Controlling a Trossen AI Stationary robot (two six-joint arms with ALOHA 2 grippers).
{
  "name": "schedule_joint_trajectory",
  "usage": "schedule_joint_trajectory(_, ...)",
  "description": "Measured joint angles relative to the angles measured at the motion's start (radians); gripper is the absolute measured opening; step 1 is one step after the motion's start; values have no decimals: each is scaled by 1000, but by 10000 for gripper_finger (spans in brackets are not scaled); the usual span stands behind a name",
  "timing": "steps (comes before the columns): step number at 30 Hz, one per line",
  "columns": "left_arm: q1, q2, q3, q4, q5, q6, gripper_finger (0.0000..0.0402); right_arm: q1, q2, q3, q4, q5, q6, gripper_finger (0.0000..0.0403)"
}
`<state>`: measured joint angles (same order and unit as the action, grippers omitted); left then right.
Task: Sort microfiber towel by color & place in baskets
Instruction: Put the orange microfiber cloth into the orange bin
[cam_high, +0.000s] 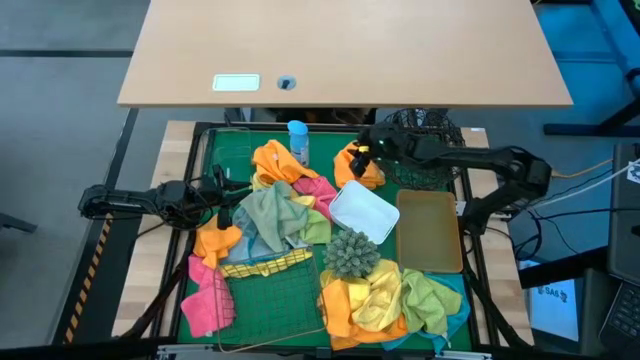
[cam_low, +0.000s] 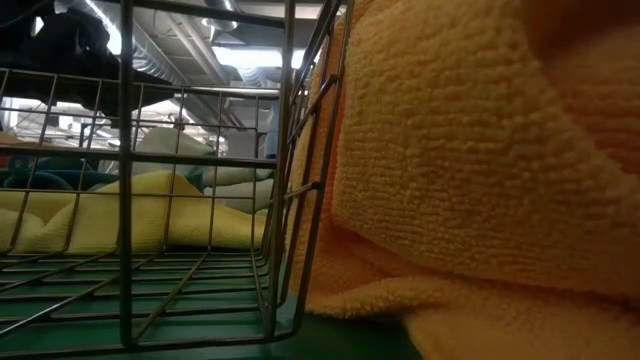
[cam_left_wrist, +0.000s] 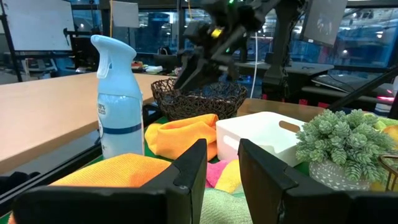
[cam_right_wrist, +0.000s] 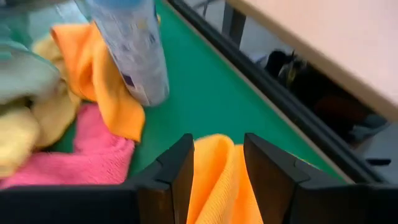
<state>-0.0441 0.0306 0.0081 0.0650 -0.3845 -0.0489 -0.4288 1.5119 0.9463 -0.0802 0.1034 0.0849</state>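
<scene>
- The right gripper (cam_high: 362, 152) hung at the far side of the green mat (cam_high: 275, 300), directly over an orange towel (cam_high: 357, 166) lying just left of the round black wire-mesh basket (cam_high: 437, 152). In the right wrist view its fingers (cam_right_wrist: 175, 173) stood partly open astride a raised fold of that towel (cam_right_wrist: 221, 180); whether they were gripping it could not be told.
- To do the step well, the fingers ought to pinch the raised fold firmly before lifting, so the towel leaves the mat whole.
- The left gripper (cam_high: 222, 197) waited at the left, near the central heap, its fingers (cam_left_wrist: 186, 180) partly open and holding nothing.
- The blue spray bottle (cam_high: 297, 140) stood just left of the orange towel and could be toppled by a sideways swing.
- The white rectangular tray (cam_high: 364, 212) and the tan rectangular tray (cam_high: 429, 230) lay nearer, at the right.
- The square gold wire basket (cam_high: 272, 298), on the near side, held a yellow towel (cam_high: 266, 264).
- A potted green succulent (cam_high: 351, 254) sat between the trays and the near heap.
- Pink, green and yellow towels were piled mid-mat and in the near right corner, still unsorted.
</scene>
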Motion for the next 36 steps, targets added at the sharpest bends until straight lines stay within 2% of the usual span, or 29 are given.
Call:
schedule_joint_trajectory(12, 0, 0, 0, 0, 0, 0, 89, -5, 147, 0, 2, -6, -3, 143)
schedule_joint_trajectory(20, 0, 0, 0, 0, 0, 0, 89, -5, 178, 0, 1, 18, -4, 143)
schedule_joint_trajectory(25, 0, 0, 0, 0, 0, 0, 89, -5, 178, 0, 0, -11, -4, 138)
schedule_joint_trajectory(29, 0, 0, 0, 0, 0, 0, 89, -5, 178, 0, -9, -38, -4, 98)
schedule_joint_trajectory(33, 0, 0, 0, 0, 0, 0, 89, -5, 178, 0, -8, -67, -4, 24)
schedule_joint_trajectory(36, 0, 0, 0, 0, 0, 0, 89, -4, 176, 0, 4, -99, -10, 11)
